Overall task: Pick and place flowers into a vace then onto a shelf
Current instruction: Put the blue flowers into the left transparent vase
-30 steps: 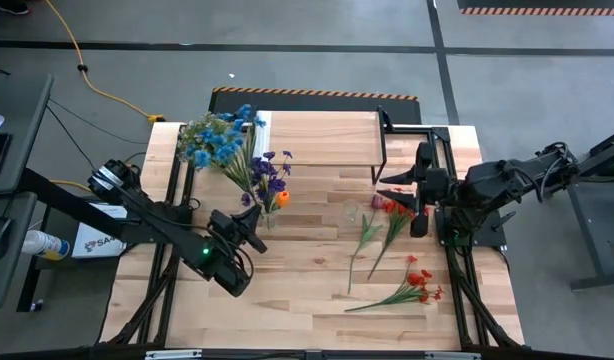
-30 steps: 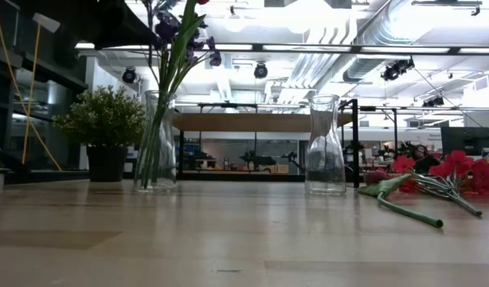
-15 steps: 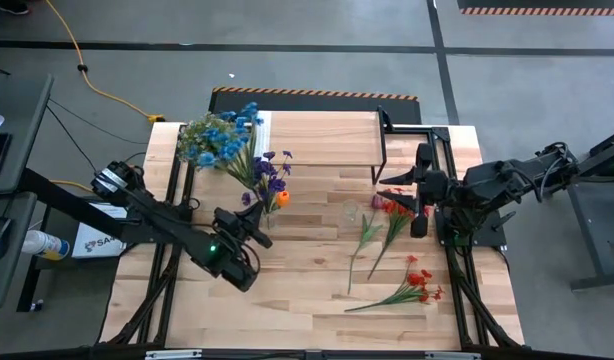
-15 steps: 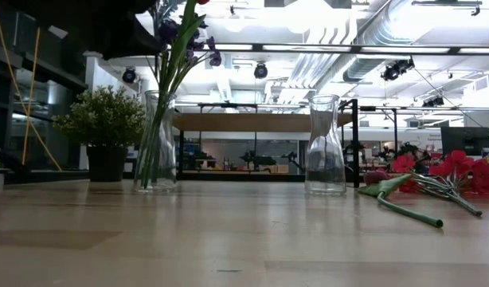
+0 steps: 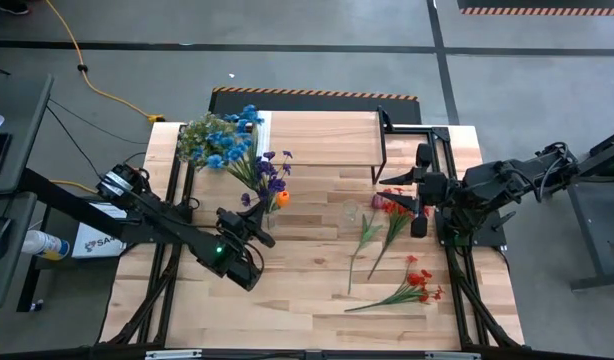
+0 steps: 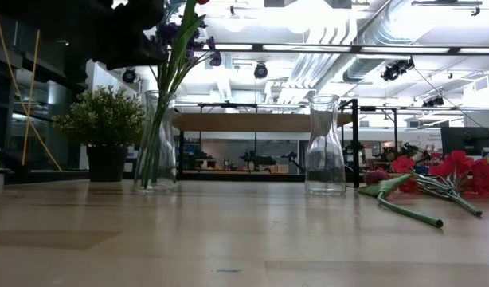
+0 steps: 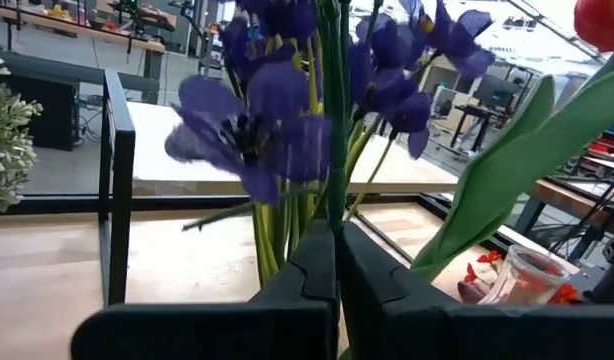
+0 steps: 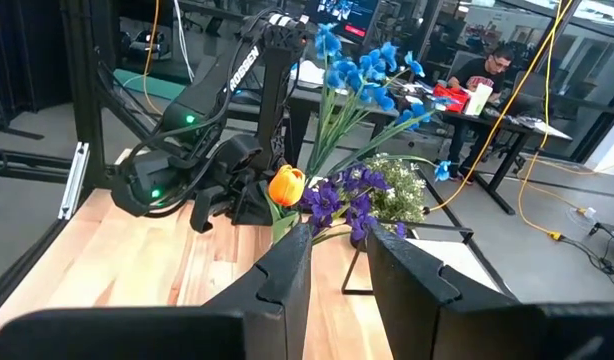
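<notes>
A glass vase holds purple, blue and orange flowers; their stems stand in it and lean on its rim. My left gripper is level beside the bunch, above the vase, shut on a green stem. An empty second vase stands mid-table. Red and maroon flowers and another red stem lie flat on the table. The shelf stands at the far edge. My right gripper hovers high at the right, open and holding nothing. My left gripper pinches a dark green flower stem between its two fingers. The fingers come level from the table's left and lie across the stem. The stem rises upright among the purple blooms; which bloom it carries I cannot tell.
A bushy pale-green potted plant stands at the far left, near the blue blooms. The shelf's black metal legs stand close to my right arm. Bare planks lie along the near edge.
My left gripper has crept toward the table's right, closer to the vase, and sunk a little, staying shut. In the low view its dark body has come lower into the upper left corner. The vases and the loose flowers have kept still.
</notes>
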